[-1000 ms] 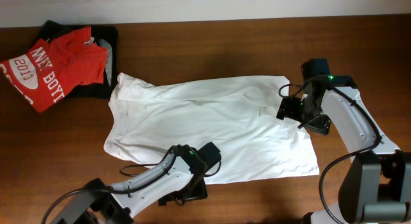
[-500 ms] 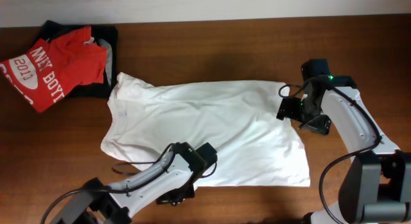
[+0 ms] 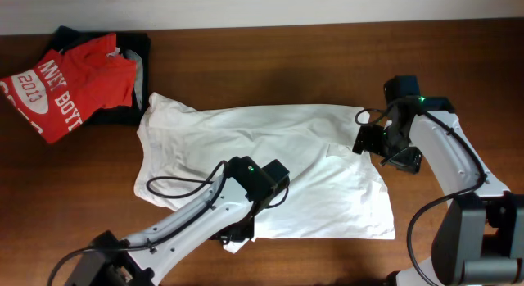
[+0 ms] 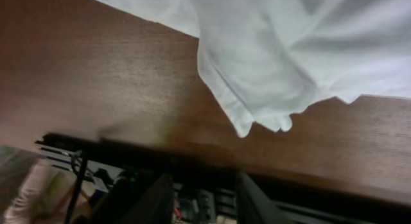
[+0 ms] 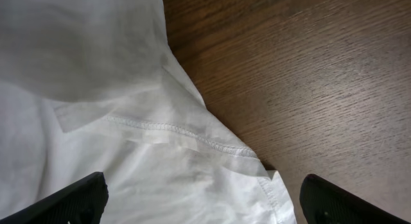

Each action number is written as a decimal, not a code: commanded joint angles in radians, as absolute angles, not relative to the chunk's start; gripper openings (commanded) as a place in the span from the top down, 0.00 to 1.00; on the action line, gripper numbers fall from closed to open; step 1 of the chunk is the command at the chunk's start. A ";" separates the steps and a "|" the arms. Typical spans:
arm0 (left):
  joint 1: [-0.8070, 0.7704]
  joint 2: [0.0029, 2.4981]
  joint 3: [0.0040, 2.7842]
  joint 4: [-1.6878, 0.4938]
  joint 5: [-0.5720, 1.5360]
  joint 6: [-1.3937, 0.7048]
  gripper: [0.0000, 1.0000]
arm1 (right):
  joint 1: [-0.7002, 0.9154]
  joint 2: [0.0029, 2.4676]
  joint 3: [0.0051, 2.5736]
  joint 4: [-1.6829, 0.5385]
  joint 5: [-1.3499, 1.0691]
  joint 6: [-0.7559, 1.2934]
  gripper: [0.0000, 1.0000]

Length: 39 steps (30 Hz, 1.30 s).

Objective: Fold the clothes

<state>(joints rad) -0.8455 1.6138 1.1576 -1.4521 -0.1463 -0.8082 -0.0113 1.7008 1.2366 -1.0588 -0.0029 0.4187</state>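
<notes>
Well, T-shirt: flat on worktop, near hem crumpled.
Left hand: fingers apart, empty, I judge.
Right hand: wide open, empty, above right corner for gripping.

A red shirt with white lettering, "2013" among it, is seen crumpled at the far left corner of the brown wooden desk. It is laid upon a black garment, whose edges are shown above and below it.
</notes>
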 commanded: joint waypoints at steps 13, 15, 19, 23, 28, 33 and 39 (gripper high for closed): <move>-0.558 1.614 0.768 -0.888 0.143 -0.705 1.00 | -0.007 1.695 1.234 -1.073 0.012 0.415 0.01; -0.558 1.614 0.767 -0.830 0.149 -0.705 0.99 | -0.007 1.695 1.234 -1.073 0.012 0.415 0.01; -0.558 1.613 0.789 -0.766 0.191 -0.701 1.00 | -0.007 1.695 1.234 -1.073 0.012 0.415 0.01; -0.558 1.613 0.866 -0.751 0.193 -0.654 0.99 | -0.007 1.695 1.234 -1.074 0.012 0.415 0.01; -0.558 1.614 0.903 -0.750 0.193 -0.612 0.99 | -0.007 1.695 1.234 -1.073 0.012 0.415 0.01; -0.569 1.682 0.898 -0.678 0.200 -0.612 0.99 | -0.007 1.695 1.234 -1.077 0.012 0.415 0.01; -0.569 1.685 0.898 -0.483 0.164 -0.612 0.99 | -0.007 1.695 1.234 -1.077 0.012 0.415 0.01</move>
<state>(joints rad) -0.5644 1.6775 0.8825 -0.5240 0.1867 -0.6273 -0.0113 1.7008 1.2362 -1.0763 0.0002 0.4156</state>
